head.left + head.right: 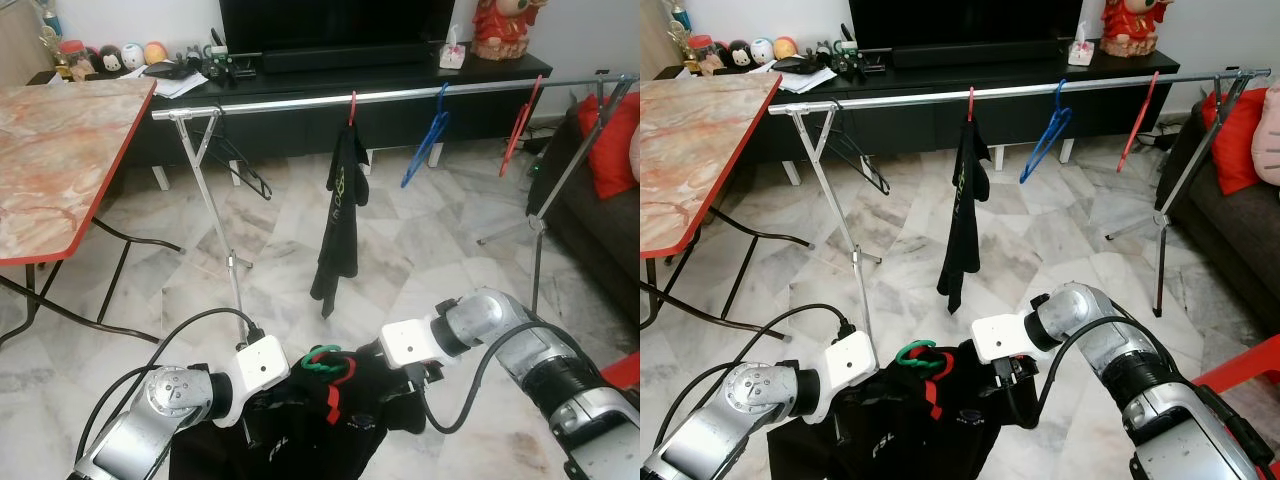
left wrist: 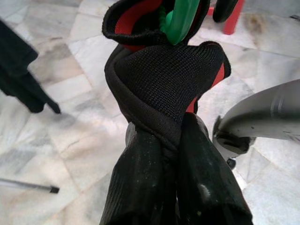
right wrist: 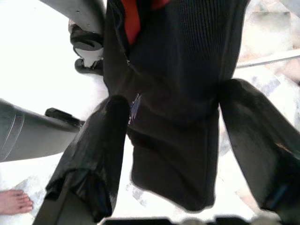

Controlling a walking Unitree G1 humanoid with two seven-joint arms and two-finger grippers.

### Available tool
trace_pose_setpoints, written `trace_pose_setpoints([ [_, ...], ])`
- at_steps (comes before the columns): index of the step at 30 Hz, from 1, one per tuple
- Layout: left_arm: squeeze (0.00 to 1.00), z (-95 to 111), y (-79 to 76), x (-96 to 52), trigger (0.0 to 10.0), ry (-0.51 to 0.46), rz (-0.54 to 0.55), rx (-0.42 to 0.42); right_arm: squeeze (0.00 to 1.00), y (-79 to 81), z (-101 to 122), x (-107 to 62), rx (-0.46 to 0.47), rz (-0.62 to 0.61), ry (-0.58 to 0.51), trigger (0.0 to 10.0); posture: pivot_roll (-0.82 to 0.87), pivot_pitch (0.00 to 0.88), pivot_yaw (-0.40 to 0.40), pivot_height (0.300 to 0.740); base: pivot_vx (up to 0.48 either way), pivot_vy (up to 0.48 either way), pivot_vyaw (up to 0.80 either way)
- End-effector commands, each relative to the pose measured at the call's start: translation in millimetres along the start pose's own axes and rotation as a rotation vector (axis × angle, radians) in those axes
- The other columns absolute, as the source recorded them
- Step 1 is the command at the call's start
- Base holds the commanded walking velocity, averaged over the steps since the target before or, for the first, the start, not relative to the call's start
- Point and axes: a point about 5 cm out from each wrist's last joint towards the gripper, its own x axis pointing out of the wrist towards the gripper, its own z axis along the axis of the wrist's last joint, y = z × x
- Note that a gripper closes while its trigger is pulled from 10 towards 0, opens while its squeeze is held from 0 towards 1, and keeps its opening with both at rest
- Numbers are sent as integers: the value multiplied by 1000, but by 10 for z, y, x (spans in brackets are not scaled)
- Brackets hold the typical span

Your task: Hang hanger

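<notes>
I hold a black garment [image 1: 335, 425] with red lining low in front of me, between both arms. A green hanger hook [image 1: 322, 360] sticks out of its collar. My left gripper [image 2: 173, 136] is shut on a bunched fold of the fabric just below the green hook [image 2: 180, 18]. My right gripper [image 3: 173, 108] is open, its two fingers [image 3: 93, 154] set wide on either side of the hanging cloth. The silver clothes rail [image 1: 400, 95] runs across the room ahead, above and beyond the garment.
On the rail hang a black hanger [image 1: 240, 165], a black garment on a red hanger [image 1: 340, 200], a blue hanger [image 1: 425, 150] and a red hanger [image 1: 515, 135]. A marble-topped table [image 1: 50, 170] stands left, a sofa with a red cushion [image 1: 610, 140] right. A person's bare foot [image 3: 14, 201] is nearby.
</notes>
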Motion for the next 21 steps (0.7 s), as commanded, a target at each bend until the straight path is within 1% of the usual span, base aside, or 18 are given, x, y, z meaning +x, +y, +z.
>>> trace_pose_setpoints([
  [1,0,-21,55,-37,0,-13,65,2,0,-75,-10,-59,7,-72,3,10000,-60,36,17,740,0,0,0],
  [3,0,-70,99,-45,0,-38,162,-26,0,-173,-45,-82,83,-232,-20,10000,-59,34,16,740,0,0,0],
  [4,0,-70,99,-45,0,-38,162,-26,0,-173,-45,-82,83,-232,-20,10000,-59,34,16,740,0,0,0],
  [5,0,-76,113,-47,0,-42,184,-31,0,-194,-52,-88,98,-267,-23,10000,-59,34,16,740,0,0,0],
  [6,0,-105,179,-60,0,-52,281,-48,0,-261,-97,-96,185,-407,-40,10000,-60,33,18,740,0,0,0],
  [7,0,-118,202,-65,0,-54,315,-55,0,-279,-116,-97,217,-450,-46,10000,-60,33,18,740,0,0,0],
  [9,0,-133,233,-70,0,-56,359,-61,0,-295,-137,-95,248,-500,-52,10000,-60,33,18,740,0,0,0],
  [12,0,-139,238,-68,0,-60,371,-60,0,-301,-142,-90,251,-513,-51,10000,-60,33,18,740,0,0,0],
  [14,0,-202,307,-88,0,-52,473,-90,0,-300,-195,-63,340,-597,-72,10000,-57,31,22,740,0,0,0],
  [15,0,-221,325,-94,0,-50,503,-99,0,-299,-211,-54,367,-621,-77,10000,-57,31,22,740,0,0,0],
  [16,0,-308,393,-133,8745,-61,656,-163,0,-177,-388,65,582,-744,-87,10000,-62,17,32,740,0,0,0],
  [17,0,-373,426,-163,8745,-66,758,-210,0,-57,-512,164,739,-815,-77,10000,-63,16,33,740,0,0,0],
  [18,0,-373,426,-163,8745,-66,758,-210,0,-57,-512,164,739,-815,-77,10000,-63,16,33,740,0,0,0],
  [19,0,-423,430,-178,10000,-74,830,-255,0,104,-641,270,885,-866,-40,10000,-61,11,34,740,0,0,0],
  [20,0,-423,430,-178,10000,-74,830,-255,0,104,-641,270,885,-866,-40,10000,-61,11,34,740,0,0,0],
  [21,0,-455,419,-186,10000,-78,877,-280,0,269,-751,358,997,-903,10,10000,-60,7,36,740,0,0,0],
])
